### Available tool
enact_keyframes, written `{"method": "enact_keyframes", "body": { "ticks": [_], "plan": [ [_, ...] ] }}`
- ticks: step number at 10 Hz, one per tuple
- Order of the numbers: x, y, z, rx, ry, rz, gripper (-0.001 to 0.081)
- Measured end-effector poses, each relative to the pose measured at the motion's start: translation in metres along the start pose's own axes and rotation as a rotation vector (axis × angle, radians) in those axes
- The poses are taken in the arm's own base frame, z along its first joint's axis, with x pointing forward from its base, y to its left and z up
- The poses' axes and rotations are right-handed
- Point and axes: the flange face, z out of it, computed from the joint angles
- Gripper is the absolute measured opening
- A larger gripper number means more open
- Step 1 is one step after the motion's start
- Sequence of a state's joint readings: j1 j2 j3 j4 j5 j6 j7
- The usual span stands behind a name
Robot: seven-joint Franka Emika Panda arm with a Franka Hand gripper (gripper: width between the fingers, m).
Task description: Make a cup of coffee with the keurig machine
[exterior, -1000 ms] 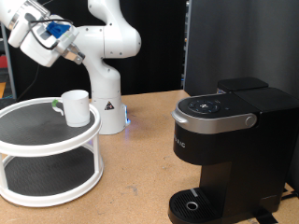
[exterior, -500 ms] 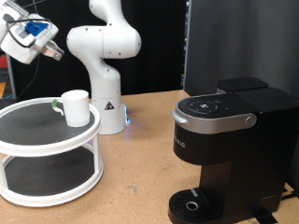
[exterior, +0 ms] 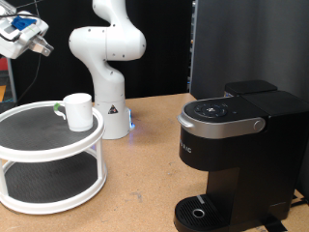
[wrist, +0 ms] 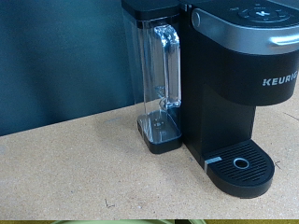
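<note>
The white cup [exterior: 77, 110] stands upright on the top tier of a round white shelf, its green-accented handle towards the exterior view's left. The black keurig machine [exterior: 237, 155] stands at the exterior view's right with its silver-grey lid handle down; nothing stands on its drip tray [exterior: 198, 213]. The wrist view shows the machine [wrist: 238, 84] from the side with its clear water tank [wrist: 159, 79] and empty drip tray [wrist: 241, 166]. My gripper [exterior: 37, 45] is high at the exterior view's top left, well above the cup and touching nothing. Its fingers do not show in the wrist view.
The two-tier round white shelf [exterior: 43, 155] stands at the exterior view's left on the brown table. The white arm base [exterior: 108, 87] stands behind it. A dark panel [exterior: 241, 43] rises behind the keurig machine.
My gripper has swung up and towards the exterior view's left, away from the arm base. The cup and the keurig machine have not moved.
</note>
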State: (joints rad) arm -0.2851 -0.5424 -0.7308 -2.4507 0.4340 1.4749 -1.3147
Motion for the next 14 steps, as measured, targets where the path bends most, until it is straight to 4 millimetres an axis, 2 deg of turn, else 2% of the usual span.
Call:
{"method": "enact_keyframes", "body": {
  "ticks": [2, 5, 14],
  "plan": [
    [0.000, 0.000, -0.002, 0.003, 0.001, 0.002, 0.0007],
    [-0.006, 0.008, 0.006, -0.012, 0.008, -0.028, 0.0007],
    [-0.040, 0.052, 0.062, -0.041, 0.021, -0.068, 0.0007]
  ]
}}
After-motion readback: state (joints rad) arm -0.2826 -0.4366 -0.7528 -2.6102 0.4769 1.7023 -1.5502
